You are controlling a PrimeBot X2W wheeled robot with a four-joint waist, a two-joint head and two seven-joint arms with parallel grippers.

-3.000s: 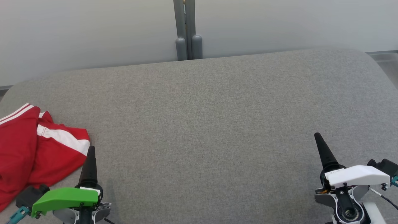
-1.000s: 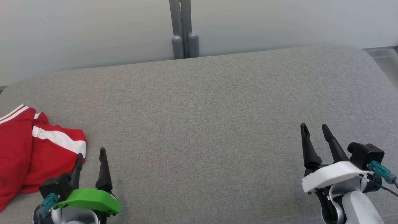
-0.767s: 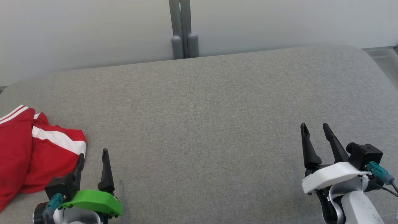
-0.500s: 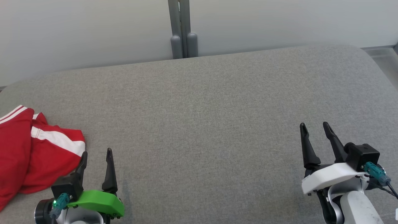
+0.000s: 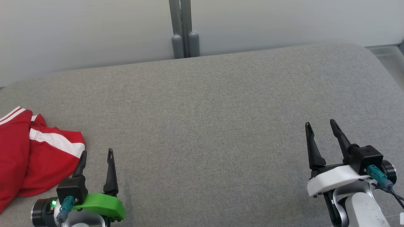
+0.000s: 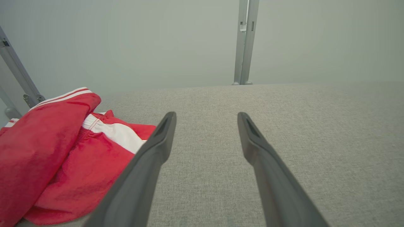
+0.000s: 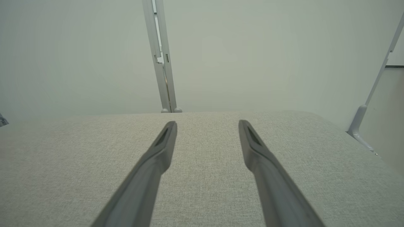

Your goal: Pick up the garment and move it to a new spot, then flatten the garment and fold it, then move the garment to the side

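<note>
crumpled red garment with white stripes [image 5: 38, 157] lies bunched near the left edge of the grey fabric-covered table [image 5: 205, 126]. left gripper [image 5: 97, 152] is just beside it, fingers apart, empty. right gripper [image 5: 320, 123] is apart, empty, well away. judgement: pinch a raised fold with the left gripper and carry it rightward, where the centre gives ample room.

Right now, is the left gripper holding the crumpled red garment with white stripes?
No, the left gripper stands open and empty, with the red garment lying beside it on the grey fabric surface.
</note>
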